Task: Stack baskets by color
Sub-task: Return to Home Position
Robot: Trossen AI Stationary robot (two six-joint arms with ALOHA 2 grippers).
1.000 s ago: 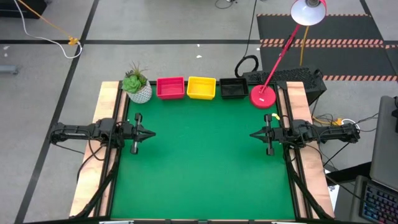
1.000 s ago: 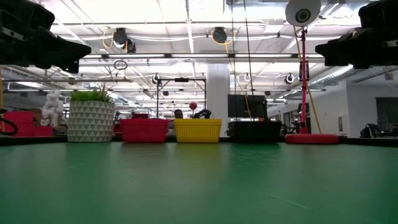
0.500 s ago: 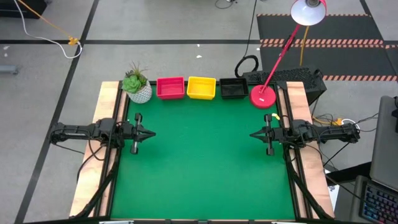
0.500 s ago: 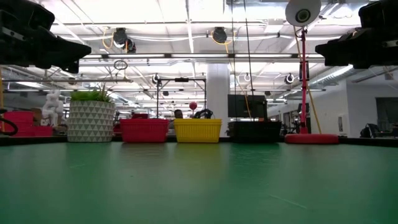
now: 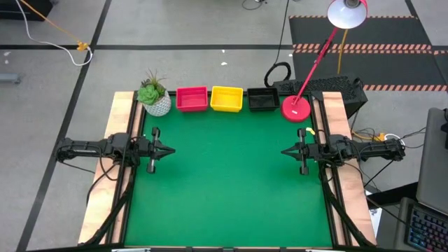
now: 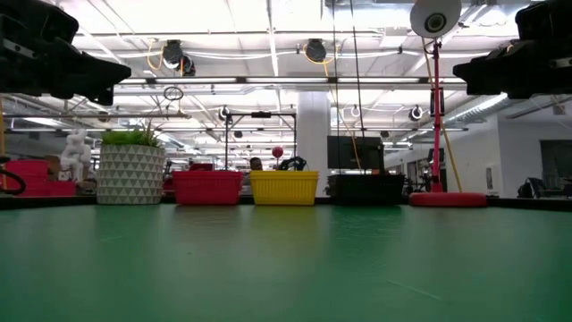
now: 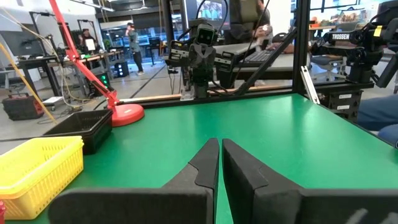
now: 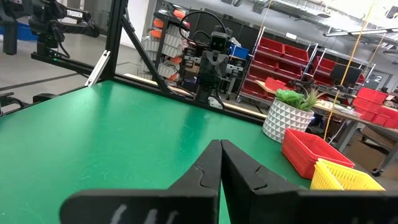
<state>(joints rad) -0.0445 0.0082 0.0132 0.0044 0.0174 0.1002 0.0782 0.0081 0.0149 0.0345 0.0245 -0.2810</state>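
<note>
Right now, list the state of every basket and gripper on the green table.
Red slotted plastic basket: upright, empty.
Yellow slotted plastic basket: upright, empty.
Black slotted plastic basket: upright, empty.
Left gripper: shut, holding nothing.
Right gripper: shut, holding nothing.

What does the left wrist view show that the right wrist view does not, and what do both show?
Only the left wrist view: the black slotted plastic basket, the round red lamp base and the shut left gripper. Only the right wrist view: the white plant pot, most of the red slotted plastic basket and the shut right gripper. Both: the yellow slotted plastic basket and the green table. Each arm waits at its own table edge.
</note>
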